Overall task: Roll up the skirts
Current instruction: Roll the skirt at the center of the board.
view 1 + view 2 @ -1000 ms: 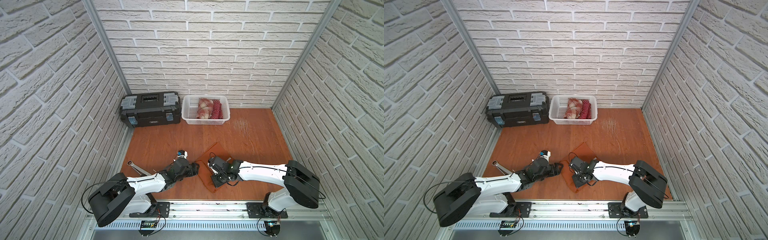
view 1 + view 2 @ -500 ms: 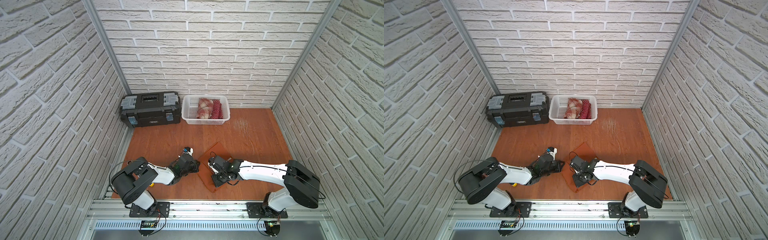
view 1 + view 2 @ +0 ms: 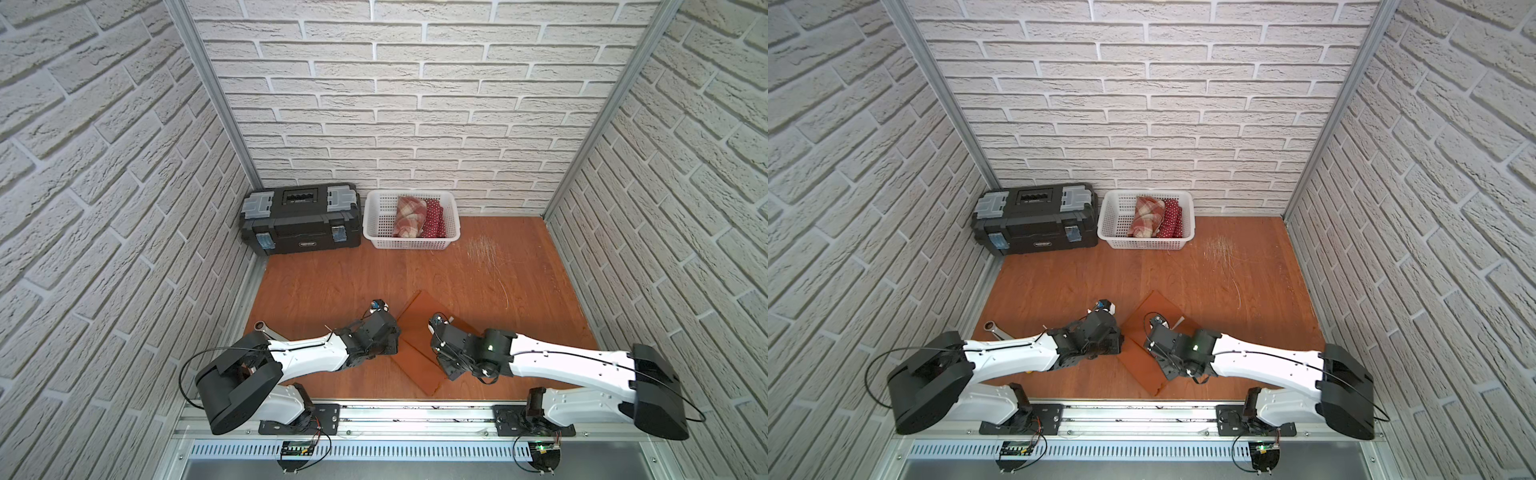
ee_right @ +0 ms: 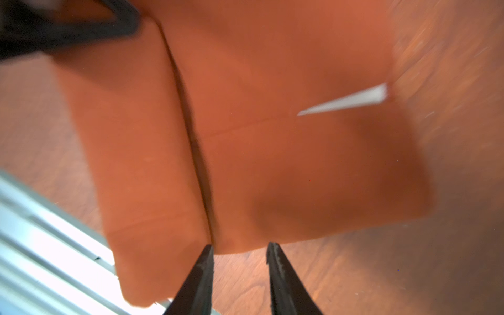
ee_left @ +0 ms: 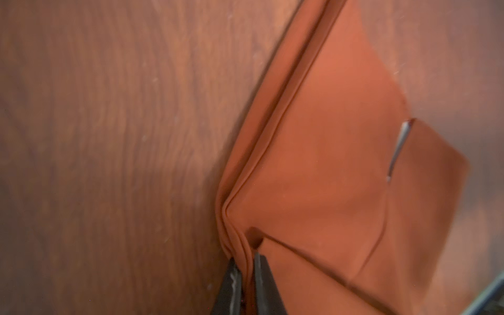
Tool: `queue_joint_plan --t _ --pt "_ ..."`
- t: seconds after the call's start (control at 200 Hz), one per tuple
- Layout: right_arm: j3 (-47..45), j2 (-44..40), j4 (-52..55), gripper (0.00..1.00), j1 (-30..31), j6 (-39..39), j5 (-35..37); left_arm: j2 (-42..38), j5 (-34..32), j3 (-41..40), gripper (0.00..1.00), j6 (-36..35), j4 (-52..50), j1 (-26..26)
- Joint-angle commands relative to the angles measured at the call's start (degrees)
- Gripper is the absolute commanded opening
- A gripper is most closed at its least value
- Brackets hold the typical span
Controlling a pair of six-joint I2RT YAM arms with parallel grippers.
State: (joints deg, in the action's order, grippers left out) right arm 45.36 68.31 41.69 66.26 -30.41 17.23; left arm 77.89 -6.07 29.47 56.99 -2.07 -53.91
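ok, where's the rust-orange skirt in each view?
Top view: rust-orange skirt lies flat, lower centre.
Top view: again lower centre, slightly further left.
Left wrist: fills much of the frame, folded edge pinched by the left fingers.
Right wrist: fills the middle, just beyond the open right fingers.
Shared landmark: the skirt's white tag, clearest in both wrist views.

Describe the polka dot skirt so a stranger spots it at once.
At the back wall, beside the black toolbox, stands a white basket. Two rolls lie in it: the polka dot skirt is the one farther from the toolbox, dark red with white dots, unlike the plaid skirt.
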Motion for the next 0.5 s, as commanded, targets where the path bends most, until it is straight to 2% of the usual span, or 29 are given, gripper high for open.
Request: queue_joint_plan --t 0.0,0.09,0.195,0.245,0.325,0.495 --pt "1.49 -0.30 1.29 0.40 7.76 2.61 10.42 0.20 -3.71 0.80 0.00 2.39 -9.40 -1.23" --pt "4.12 4.86 1.27 0.44 18.00 2.42 19.27 0.82 -4.86 1.75 0.00 2.86 -10.75 -1.90" --pt "6.58 12.46 -0.34 0.53 24.83 3.03 24.54 1.38 -5.24 1.38 0.00 3.08 -10.01 -1.82" --pt "8.12 16.36 -0.02 0.54 26.48 3.04 26.28 1.64 -4.77 1.14 0.00 3.28 -9.13 -1.63" --pt "10.08 21.54 -0.34 0.62 28.93 2.88 29.66 1.81 -3.98 0.60 0.00 3.77 -7.59 -1.47" --pt "13.16 31.35 -0.24 0.71 28.70 3.62 32.80 1.75 -1.47 0.93 0.00 4.00 -6.48 -1.09"
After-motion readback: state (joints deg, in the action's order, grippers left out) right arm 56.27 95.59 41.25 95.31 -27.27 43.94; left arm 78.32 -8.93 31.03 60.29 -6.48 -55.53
